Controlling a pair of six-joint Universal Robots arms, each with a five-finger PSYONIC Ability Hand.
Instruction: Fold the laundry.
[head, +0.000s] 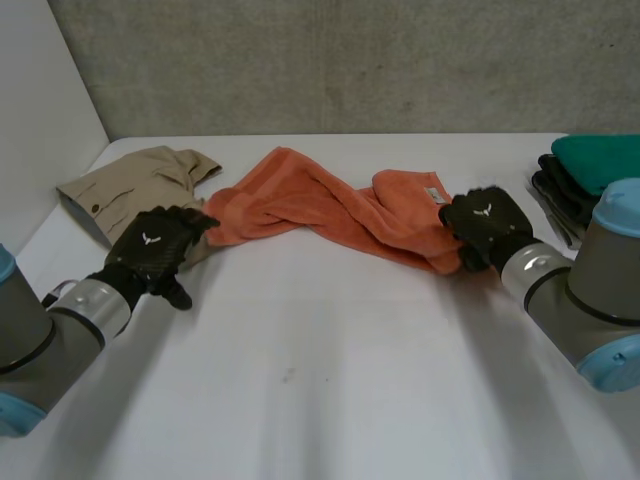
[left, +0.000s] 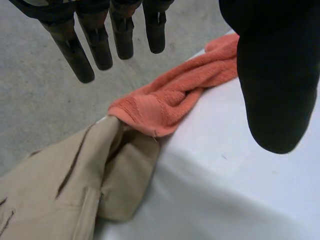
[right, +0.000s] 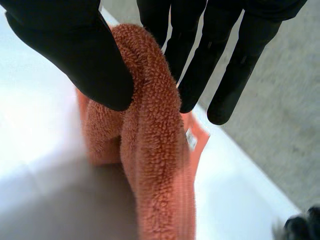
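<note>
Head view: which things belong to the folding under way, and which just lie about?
Job: orange towel, pinched by right robot hand; left robot hand, open by its other end.
Lying about: beige garment; dark and green pile.

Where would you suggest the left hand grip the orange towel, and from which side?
Probably the free hemmed end of the orange towel, lying against the beige garment. The right hand pinches the other end and the middle is twisted, so the open left hand should come in level from the left, on the same side as that garment.
</note>
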